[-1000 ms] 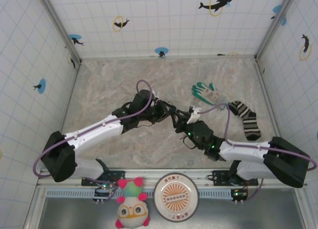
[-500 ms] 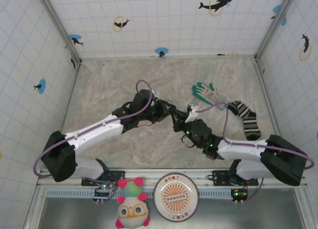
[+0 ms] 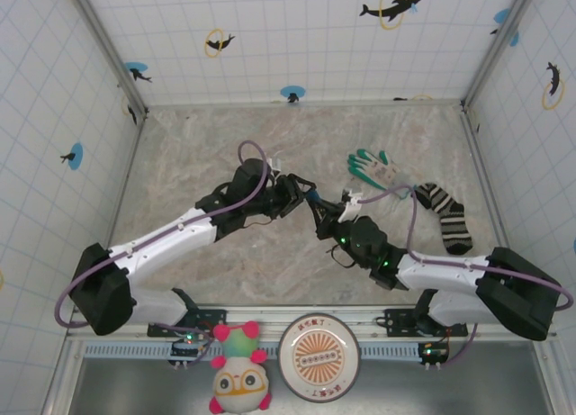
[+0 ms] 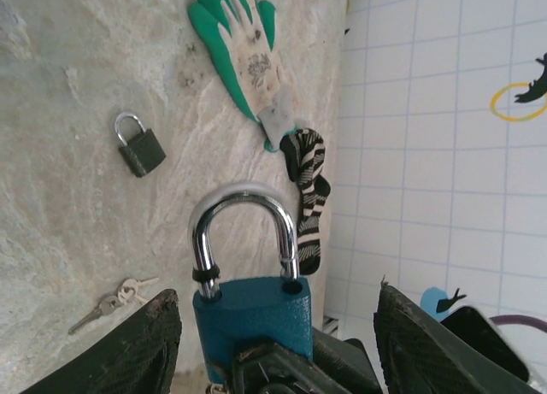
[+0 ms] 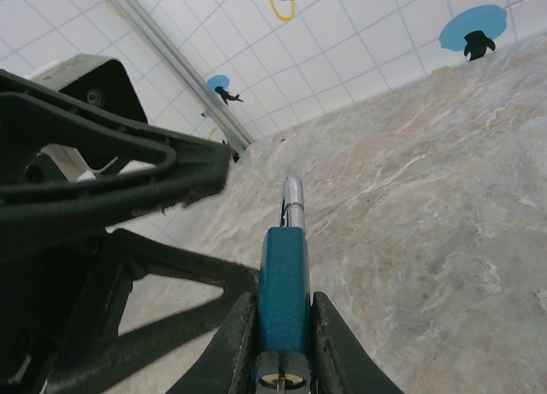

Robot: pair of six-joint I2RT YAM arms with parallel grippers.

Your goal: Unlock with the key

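The blue padlock (image 4: 256, 313) with a silver shackle is held level in the air, and my right gripper (image 5: 284, 313) is shut on its two flat faces. My left gripper (image 4: 275, 296) is open, its fingers (image 4: 158, 347) standing wide on either side of the padlock (image 5: 284, 274) without touching it. In the top view both grippers meet over the middle of the table, left gripper (image 3: 300, 186) and right gripper (image 3: 320, 213) with the padlock (image 3: 312, 197) between them. The keyhole end faces the right wrist camera. The keys are on the table.
On the table lie a small dark green padlock (image 4: 139, 146), a bunch of small silver keys (image 4: 111, 300), a green and white glove (image 3: 376, 167) and a striped sock (image 3: 447, 219). Tiled walls close in the table on three sides.
My left gripper has opened off the blue padlock and drawn back a little to the left. My right gripper has closed on the padlock and keeps it.
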